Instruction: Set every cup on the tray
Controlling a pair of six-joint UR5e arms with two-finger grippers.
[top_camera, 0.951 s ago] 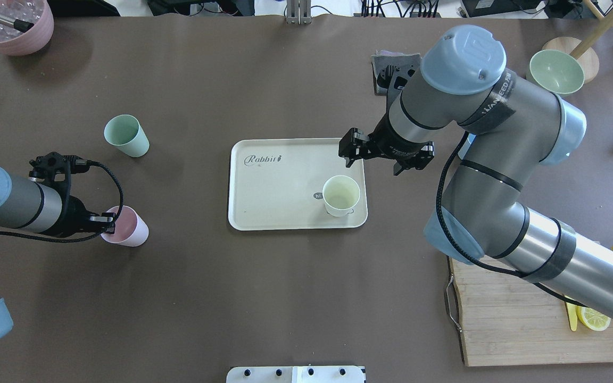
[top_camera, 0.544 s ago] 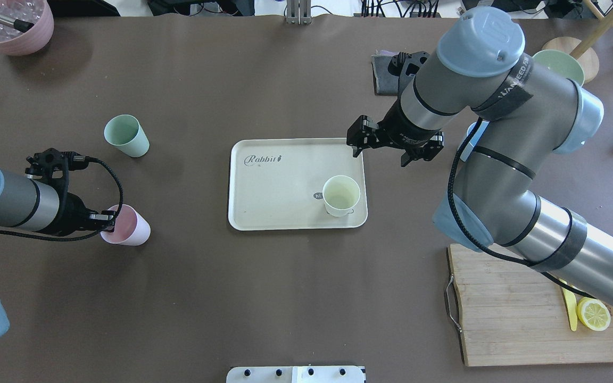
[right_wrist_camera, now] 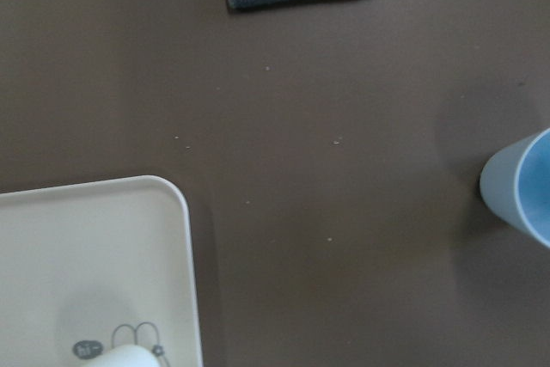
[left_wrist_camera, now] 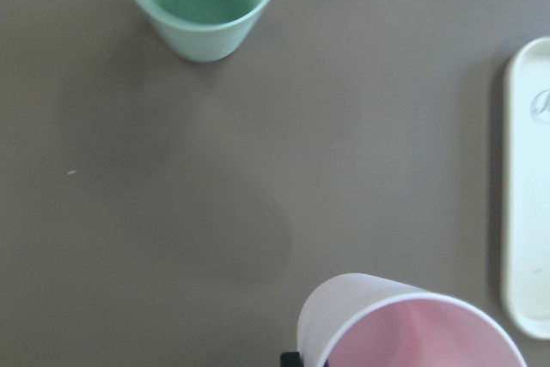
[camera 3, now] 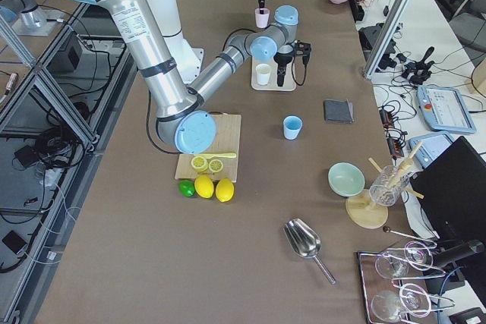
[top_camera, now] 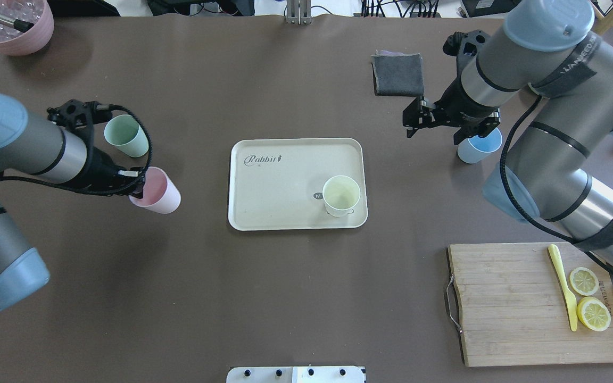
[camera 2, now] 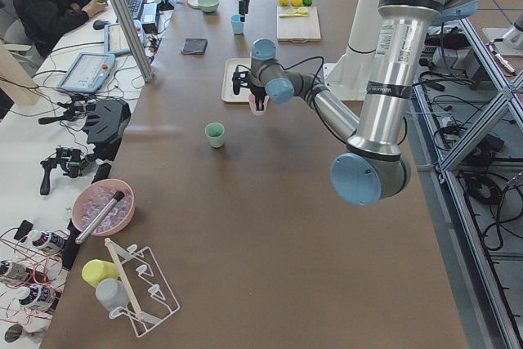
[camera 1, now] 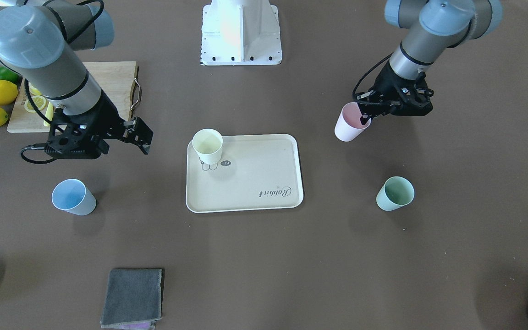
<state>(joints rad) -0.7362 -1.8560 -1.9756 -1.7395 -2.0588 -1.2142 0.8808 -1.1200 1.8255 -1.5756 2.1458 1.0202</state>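
Observation:
The cream tray (top_camera: 280, 186) lies mid-table; a cream cup (top_camera: 341, 195) stands on its right part. My left gripper (top_camera: 135, 187) is shut on the rim of a pink cup (top_camera: 156, 197) and holds it tilted above the table, left of the tray; it also shows in the front view (camera 1: 350, 123). A green cup (top_camera: 125, 136) stands behind it. My right gripper (top_camera: 434, 130) is open and empty, right of the tray, just left of a blue cup (top_camera: 479, 146). The right wrist view shows the blue cup (right_wrist_camera: 524, 195) at its right edge and the tray's corner (right_wrist_camera: 129, 255).
A grey cloth (top_camera: 398, 73) lies behind the right gripper. A wooden cutting board (top_camera: 519, 314) with lemon slices and a yellow knife sits at the front right. A pink bowl (top_camera: 11, 24) is at the back left corner.
My left gripper has lifted the pink cup and carried it right and back, toward the tray. My right arm has swung right, off the tray, to beside the blue cup.

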